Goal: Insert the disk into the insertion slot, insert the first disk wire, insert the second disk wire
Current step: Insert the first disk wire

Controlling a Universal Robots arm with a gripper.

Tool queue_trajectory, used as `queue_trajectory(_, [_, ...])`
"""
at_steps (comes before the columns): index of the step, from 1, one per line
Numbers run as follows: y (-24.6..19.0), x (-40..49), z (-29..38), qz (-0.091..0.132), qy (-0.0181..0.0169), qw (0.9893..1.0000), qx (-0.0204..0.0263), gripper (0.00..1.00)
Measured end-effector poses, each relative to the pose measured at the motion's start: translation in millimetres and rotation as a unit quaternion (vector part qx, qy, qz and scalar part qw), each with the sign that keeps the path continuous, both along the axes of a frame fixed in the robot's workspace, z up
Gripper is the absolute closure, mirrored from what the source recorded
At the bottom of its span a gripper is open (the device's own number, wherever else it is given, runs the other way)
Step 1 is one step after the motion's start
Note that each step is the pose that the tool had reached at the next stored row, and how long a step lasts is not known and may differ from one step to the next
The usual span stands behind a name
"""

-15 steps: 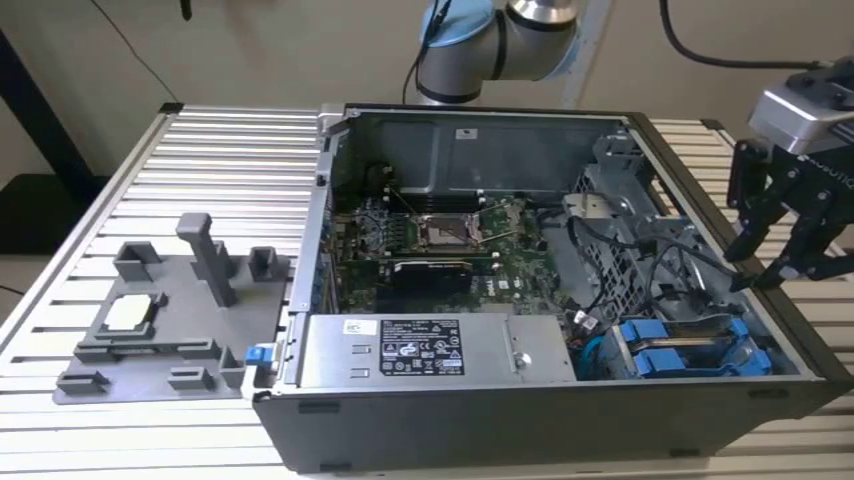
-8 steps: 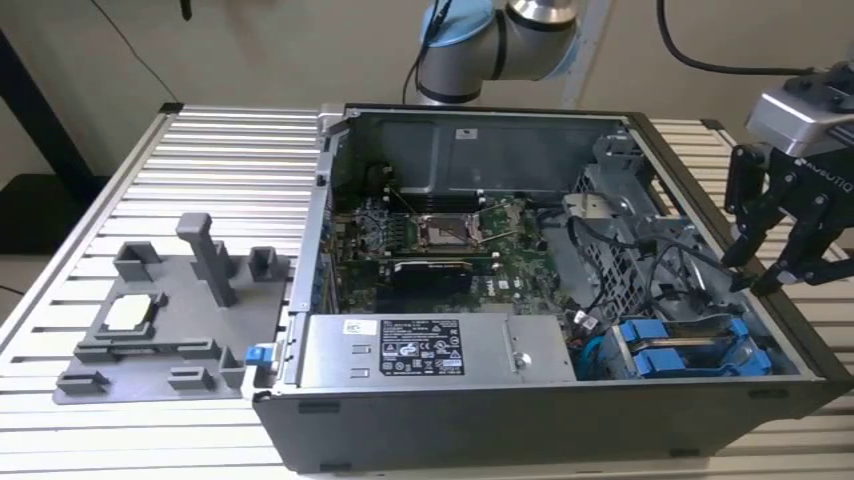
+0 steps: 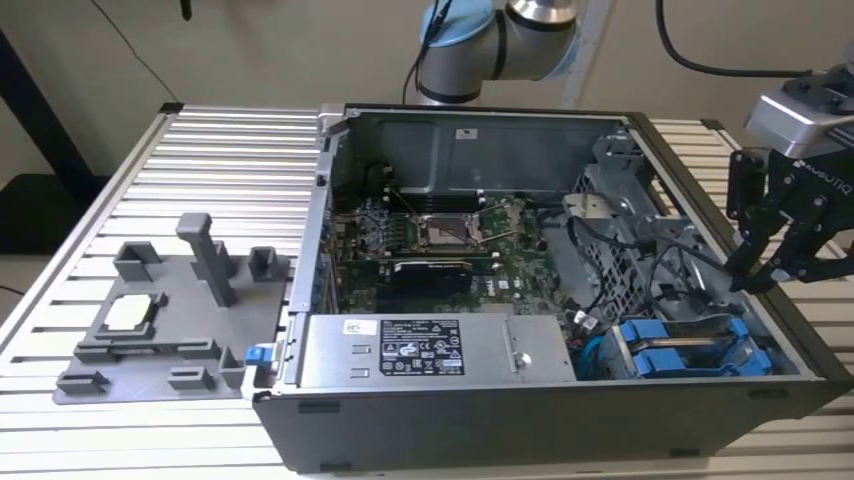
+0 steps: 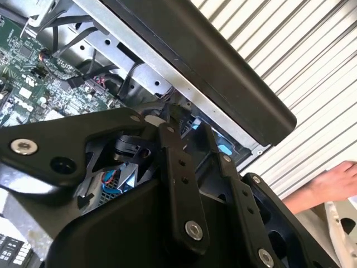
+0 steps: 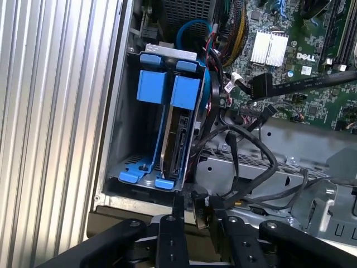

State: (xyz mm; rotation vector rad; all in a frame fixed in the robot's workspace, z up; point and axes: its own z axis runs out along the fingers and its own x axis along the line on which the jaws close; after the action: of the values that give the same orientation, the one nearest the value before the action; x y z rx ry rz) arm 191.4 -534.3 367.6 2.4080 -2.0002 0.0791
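Exterior view: the gripper (image 3: 763, 282) hangs from the arm, tilted inward, just above the drive cage (image 3: 694, 341) in a corner of an open computer case (image 3: 534, 410). It is partly open, but whether it is closing cannot be told, because dark cable ends crowd its tip.

In the first wrist view, the disk (image 5: 177, 142) is already seated inside the cage. It stands on edge in its bright blue carrier, and its dark metal side shows. It probably stands upright because the cage's slots take drives that way. Just beside it in the cage sits a second blue carrier (image 5: 150, 86), whose bay looks hollow.

Loose black cables (image 5: 245, 139) loop just outside the cage, on the side where the gripper hovers. The gripper is probably there to grasp a cable end. No plug can be made out on the disk, so the wiring looks undone.

Beyond the cage lies the green motherboard (image 5: 290, 61). In the second wrist view, a person's hand (image 4: 329, 187) rests on the ribbed table outside the case, well apart from the cage.
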Motion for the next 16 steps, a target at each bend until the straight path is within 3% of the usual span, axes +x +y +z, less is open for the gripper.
queue_trajectory(1, [0.0, 0.0, 0.0, 0.000, 0.0000, 1.0000, 0.0000, 0.69])
queue_trajectory(6, [0.0, 0.0, -0.1, 0.000, 0.0000, 1.0000, 0.0000, 0.71])
queue_trajectory(7, [0.0, 0.0, -0.1, 0.000, 0.0000, 1.0000, 0.0000, 0.78])
queue_trajectory(16, [-2.5, -3.8, -0.3, -0.001, 0.0000, 1.0000, 0.0000, 0.81])
